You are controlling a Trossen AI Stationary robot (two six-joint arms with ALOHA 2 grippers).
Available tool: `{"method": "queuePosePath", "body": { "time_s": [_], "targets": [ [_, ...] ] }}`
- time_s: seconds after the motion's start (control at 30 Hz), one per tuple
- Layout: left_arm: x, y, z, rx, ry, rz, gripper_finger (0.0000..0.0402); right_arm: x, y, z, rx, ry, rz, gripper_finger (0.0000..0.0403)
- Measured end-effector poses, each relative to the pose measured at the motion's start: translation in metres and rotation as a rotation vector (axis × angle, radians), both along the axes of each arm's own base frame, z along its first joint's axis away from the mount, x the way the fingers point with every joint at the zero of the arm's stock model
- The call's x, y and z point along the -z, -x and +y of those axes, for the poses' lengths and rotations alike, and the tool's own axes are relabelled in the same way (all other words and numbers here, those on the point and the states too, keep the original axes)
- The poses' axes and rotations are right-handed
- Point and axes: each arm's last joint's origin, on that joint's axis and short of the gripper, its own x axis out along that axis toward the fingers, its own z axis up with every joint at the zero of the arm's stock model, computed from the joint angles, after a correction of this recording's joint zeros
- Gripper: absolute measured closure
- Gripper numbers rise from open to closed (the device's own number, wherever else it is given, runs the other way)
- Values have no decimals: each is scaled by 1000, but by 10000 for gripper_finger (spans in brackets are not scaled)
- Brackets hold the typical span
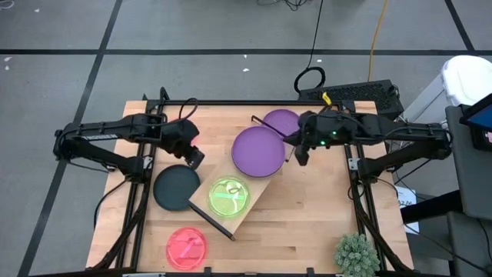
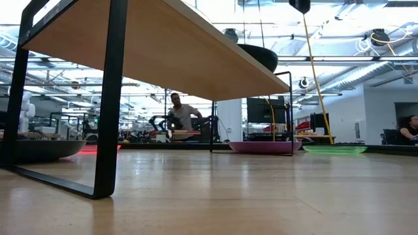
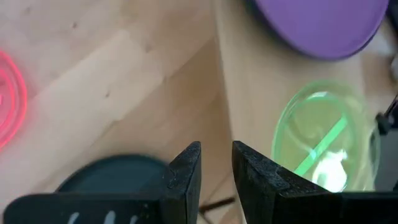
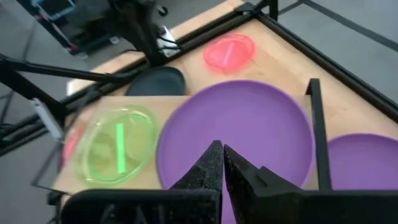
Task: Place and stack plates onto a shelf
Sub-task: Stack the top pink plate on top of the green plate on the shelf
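Hovering with fingers nearly closed on nothing, the right gripper (image 1: 302,156) hangs beside a large purple plate (image 1: 260,151) on the shelf (image 1: 244,206). Beyond that plate sits a lime-green plate (image 1: 229,197). The left gripper (image 1: 195,158), slightly parted and empty, hangs well above a dark plate (image 1: 176,188) on the bench (image 1: 307,215).
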Motion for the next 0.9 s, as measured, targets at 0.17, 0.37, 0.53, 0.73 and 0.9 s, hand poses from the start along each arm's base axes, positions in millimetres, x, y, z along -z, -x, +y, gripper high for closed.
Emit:
{"method": "queuePosePath", "body": {
  "time_s": [0.17,0.37,0.53,0.73,0.9],
  "targets": [
    [4,10,7,89,81,85,307,-4,6,9,3,-69,-33,403],
    [8,22,19,112,139,168,307,-3,2,26,-21,-158,-62,403],
    [18,28,26,219,115,206,307,7,-6,45,-75,-225,-151,403],
    [54,33,35,93,73,337,307,26,-12,71,-123,-315,-261,403],
    [83,41,35,98,112,432,289,39,-11,86,-124,-363,-299,403]
  ]
}}
